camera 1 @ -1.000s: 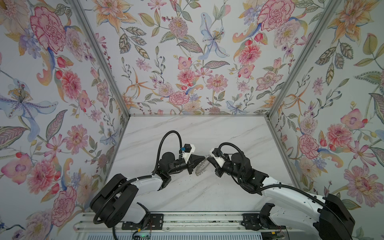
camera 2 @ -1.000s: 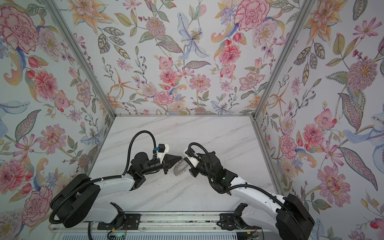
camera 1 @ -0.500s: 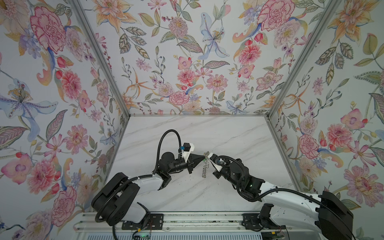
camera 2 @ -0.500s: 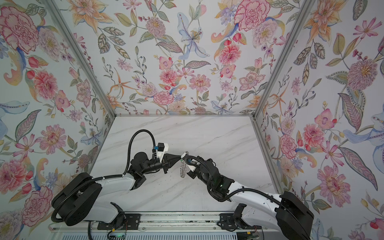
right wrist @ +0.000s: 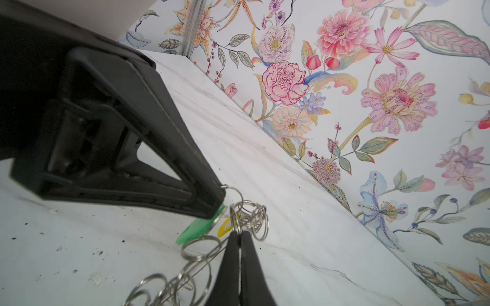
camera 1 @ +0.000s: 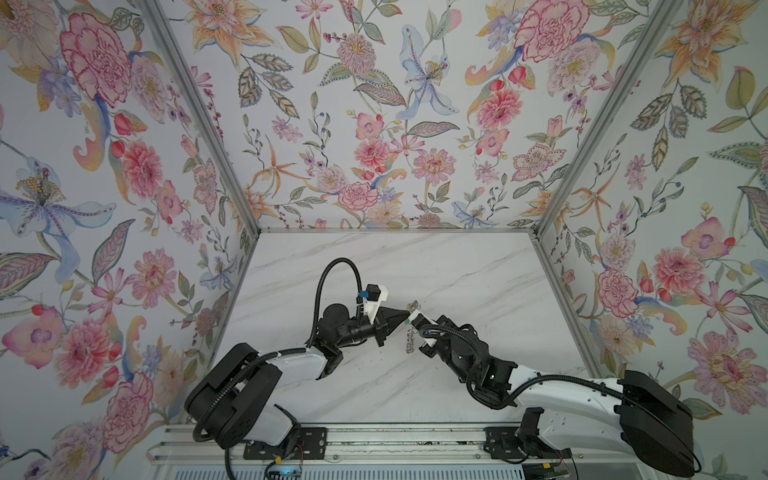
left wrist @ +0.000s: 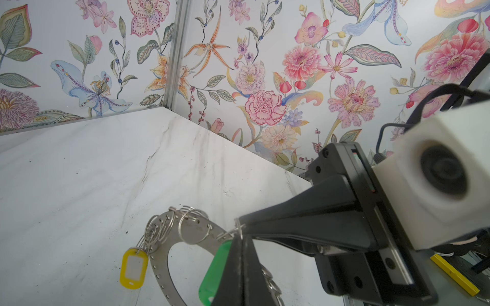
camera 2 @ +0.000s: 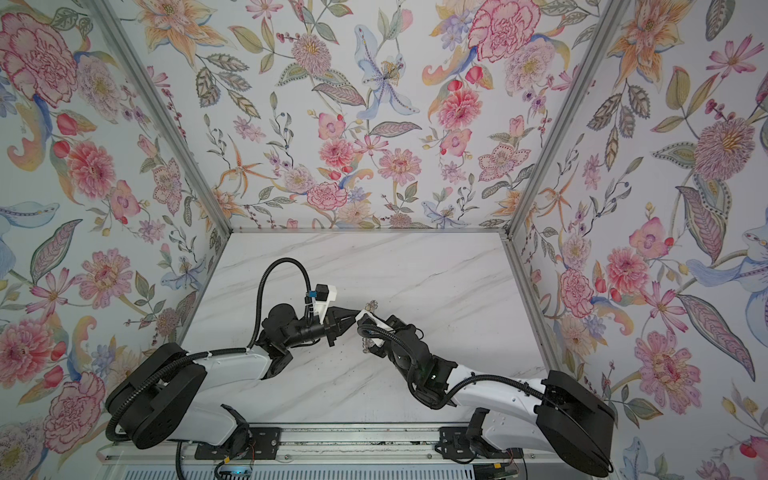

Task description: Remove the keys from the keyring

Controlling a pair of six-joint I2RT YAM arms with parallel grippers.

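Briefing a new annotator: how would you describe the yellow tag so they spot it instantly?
Over the marble table, find the grey keyring fringed with wire loops. From those loops hangs the yellow tag with a white window; its sole neighbour is the green tag.

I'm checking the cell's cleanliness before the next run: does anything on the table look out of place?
Yes: dark specks and a pale flake lie scattered on the marble tabletop near the keyring. They look like loose debris rather than veining. Nothing else looks spilled or broken.
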